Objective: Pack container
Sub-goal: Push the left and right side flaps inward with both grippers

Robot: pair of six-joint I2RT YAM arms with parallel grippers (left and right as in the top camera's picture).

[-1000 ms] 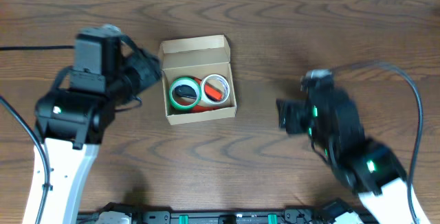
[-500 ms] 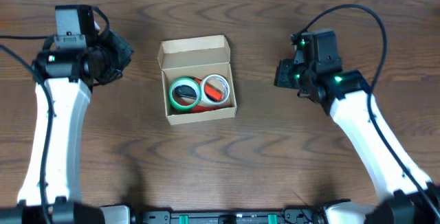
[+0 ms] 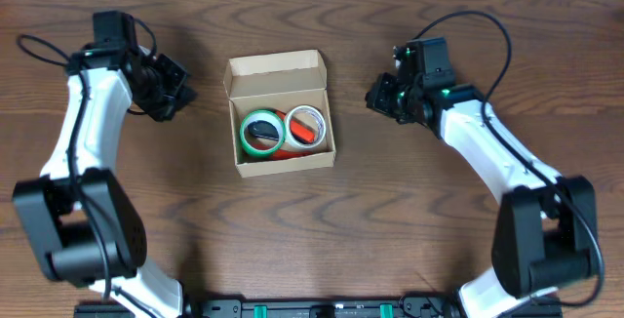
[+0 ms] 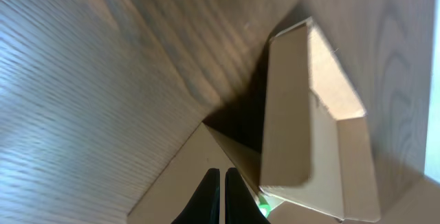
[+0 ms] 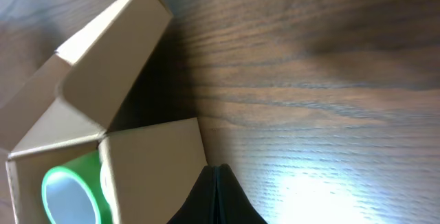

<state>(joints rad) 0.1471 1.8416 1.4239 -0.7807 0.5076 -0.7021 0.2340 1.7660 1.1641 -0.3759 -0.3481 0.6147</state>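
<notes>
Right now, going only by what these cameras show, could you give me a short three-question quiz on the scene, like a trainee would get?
1. True or false: the container has its flap lid folded shut over it.
2. In the overhead view, what colour is the left-hand tape roll inside the container? A green, B blue, C yellow.
3. Which is touching the container: the left gripper, the right gripper, or neither?

Key: 1 false, the flap lid is open. 2 A. 3 neither; one sits off each side of the container, both shut and holding nothing.
</notes>
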